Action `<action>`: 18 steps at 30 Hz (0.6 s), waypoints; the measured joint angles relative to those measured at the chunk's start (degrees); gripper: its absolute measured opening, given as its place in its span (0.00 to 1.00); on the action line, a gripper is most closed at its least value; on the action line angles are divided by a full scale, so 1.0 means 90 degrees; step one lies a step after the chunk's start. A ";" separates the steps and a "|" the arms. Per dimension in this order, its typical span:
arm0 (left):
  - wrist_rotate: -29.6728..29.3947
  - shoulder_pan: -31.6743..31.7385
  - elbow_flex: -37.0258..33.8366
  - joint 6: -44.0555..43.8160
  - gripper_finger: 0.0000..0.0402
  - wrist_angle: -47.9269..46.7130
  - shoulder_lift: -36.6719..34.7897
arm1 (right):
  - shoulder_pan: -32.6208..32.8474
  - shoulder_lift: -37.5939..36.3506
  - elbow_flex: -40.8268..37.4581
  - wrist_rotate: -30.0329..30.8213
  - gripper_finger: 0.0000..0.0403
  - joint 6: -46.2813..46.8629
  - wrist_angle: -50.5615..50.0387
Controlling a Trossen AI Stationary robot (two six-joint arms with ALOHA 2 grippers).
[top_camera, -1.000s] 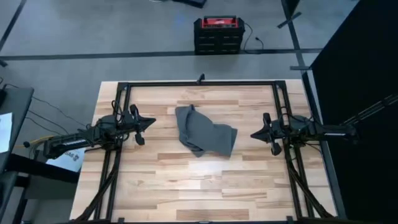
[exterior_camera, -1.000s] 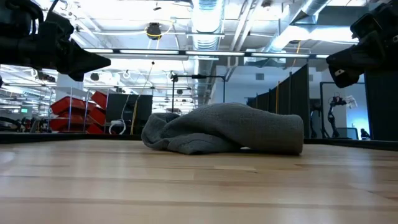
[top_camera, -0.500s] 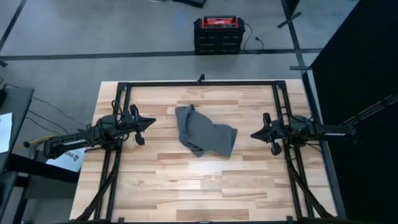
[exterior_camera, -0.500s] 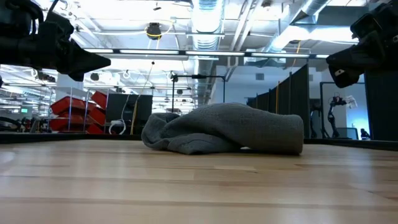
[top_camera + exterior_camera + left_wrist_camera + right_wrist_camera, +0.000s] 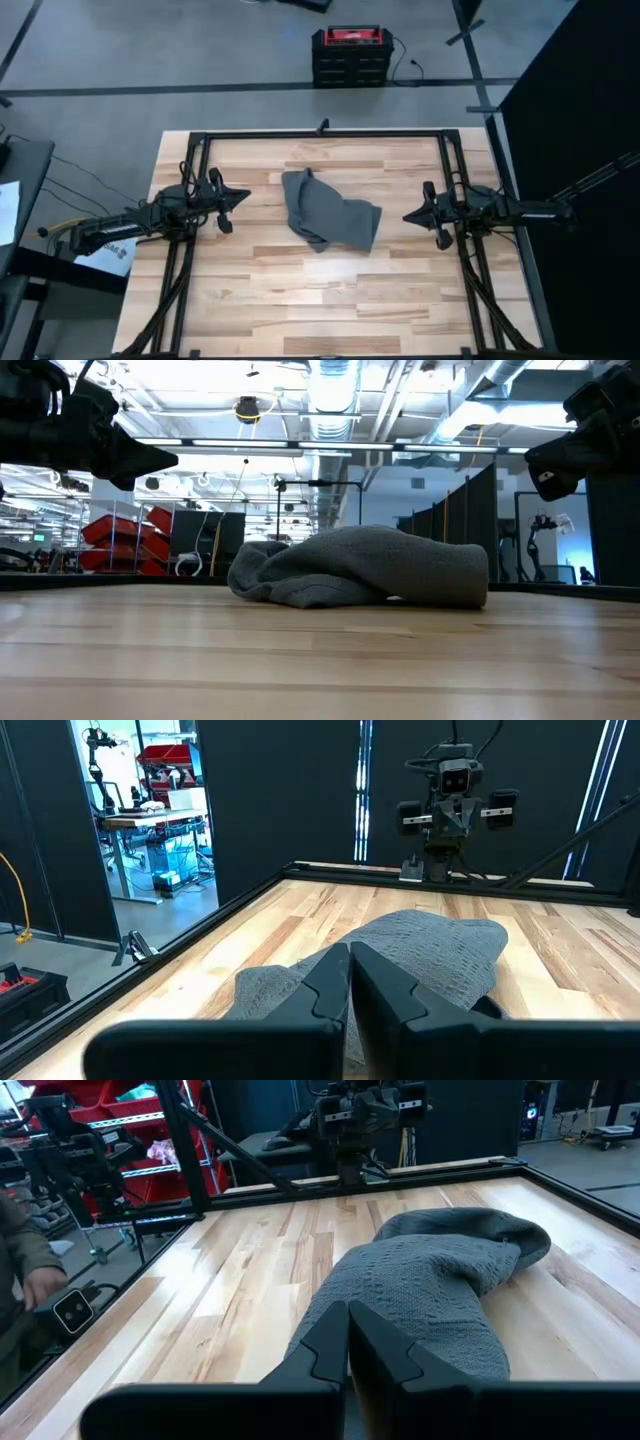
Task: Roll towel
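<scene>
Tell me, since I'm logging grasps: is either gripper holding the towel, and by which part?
Nothing is held. The left gripper and right gripper are both shut and empty, apart from the crumpled towel lying between them.

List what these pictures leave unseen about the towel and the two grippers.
- Towel: crumpled in a heap; its edges and corners are folded under in every view.
- Towel's underside and far side: hidden by its own bulk in the low view.
- Left gripper, shut: its fingers cover the near part of the towel in its wrist view.
- Right gripper, shut: the same in its wrist view.
- Low view: both arms are cut off by the picture's edges.
</scene>
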 joint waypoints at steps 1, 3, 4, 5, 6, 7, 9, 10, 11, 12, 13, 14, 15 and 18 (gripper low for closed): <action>-0.0001 0.0001 -0.0001 0.0000 0.00 -0.0001 0.0000 | 0.0002 0.0001 0.0000 0.0000 0.00 0.0000 -0.0002; -0.0001 0.0000 -0.0001 0.0000 0.00 -0.0002 0.0000 | 0.0000 0.0001 0.0000 0.0000 0.00 0.0000 -0.0001; -0.0002 0.0002 -0.0001 0.0000 0.00 -0.0002 0.0000 | 0.0000 0.0000 0.0000 0.0000 0.00 0.0000 -0.0001; 0.0000 0.0000 0.0001 0.0000 0.00 0.0000 0.0000 | -0.0001 0.0000 0.0000 0.0000 0.00 0.0000 -0.0002; 0.0000 0.0000 0.0001 0.0000 0.00 0.0000 0.0000 | -0.0001 0.0000 0.0000 0.0000 0.00 0.0000 0.0000; 0.0000 0.0000 0.0001 0.0000 0.00 -0.0002 0.0000 | 0.0000 0.0002 0.0000 0.0000 0.00 0.0000 -0.0002; 0.0000 0.0000 -0.0001 0.0000 0.00 -0.0002 0.0000 | 0.0000 0.0002 0.0000 0.0000 0.00 0.0000 -0.0002; -0.0001 0.0000 0.0001 -0.0002 0.00 -0.0002 0.0000 | 0.0001 0.0001 0.0000 0.0000 0.00 0.0000 -0.0002; 0.0000 0.0000 -0.0001 0.0000 0.00 -0.0002 0.0000 | -0.0001 0.0000 0.0000 0.0000 0.00 -0.0002 0.0000; -0.0001 0.0000 0.0001 0.0000 0.00 0.0000 0.0000 | 0.0002 0.0000 0.0000 0.0000 0.00 -0.0053 0.0000; 0.0000 0.0002 -0.0001 0.0000 0.00 -0.0002 0.0000 | -0.0001 0.0002 0.0000 0.0000 0.00 -0.0225 0.0000; 0.0000 0.0000 0.0001 0.0000 0.00 -0.0002 0.0000 | -0.0008 0.0000 0.0000 0.0000 0.00 -0.0462 0.0000; -0.0001 0.0000 0.0000 0.0000 0.00 -0.0001 0.0000 | -0.0006 0.0002 0.0000 0.0002 0.00 -0.0692 0.0000; -0.0002 0.0000 -0.0001 0.0000 0.00 0.0000 0.0000 | -0.0006 0.0000 0.0000 0.0000 0.00 -0.1008 0.0004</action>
